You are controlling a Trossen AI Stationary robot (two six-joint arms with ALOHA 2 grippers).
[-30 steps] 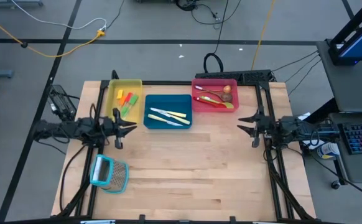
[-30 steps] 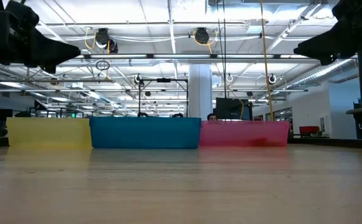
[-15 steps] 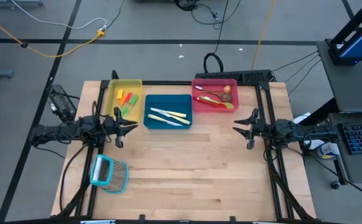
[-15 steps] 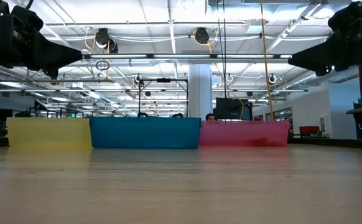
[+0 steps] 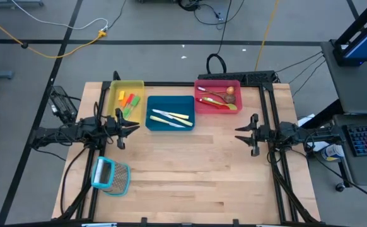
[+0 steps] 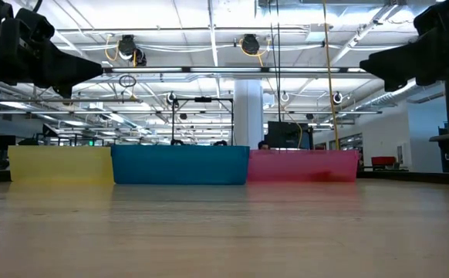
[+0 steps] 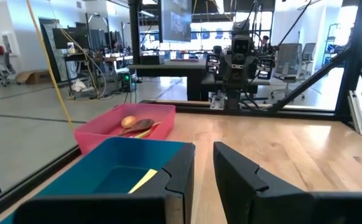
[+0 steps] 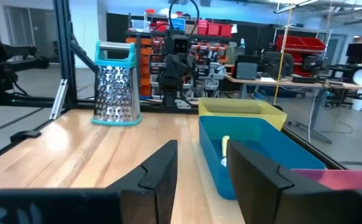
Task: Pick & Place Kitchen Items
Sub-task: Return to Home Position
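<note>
The kitchen items lie in three trays at the table's far side. Small orange, red and green spatulas [image 5: 128,101] are in the yellow tray [image 5: 127,82]. Cream-handled knives [image 5: 169,118] are in the blue tray [image 5: 169,98]. Wooden, red and green spoons [image 5: 218,98] are in the red tray [image 5: 217,81]. My left gripper [image 5: 135,129] hovers level at the table's left, near the yellow tray's near corner, narrowly open with nothing between its fingers [image 7: 187,163]. My right gripper [image 5: 238,133] hovers level at the table's right, open and holding nothing [image 8: 199,149].
A light-blue-framed box grater [image 5: 111,176] stands near the table's left front corner, standing out in the right wrist view [image 8: 114,84]. The bare wooden tabletop [image 5: 190,170] stretches between the two arms. Black frame rails run along the table's sides.
My right gripper has sunk a little and come toward the table's middle and near edge, levelling out. Its fingers keep the same gap. The trays and utensils have stayed put.
</note>
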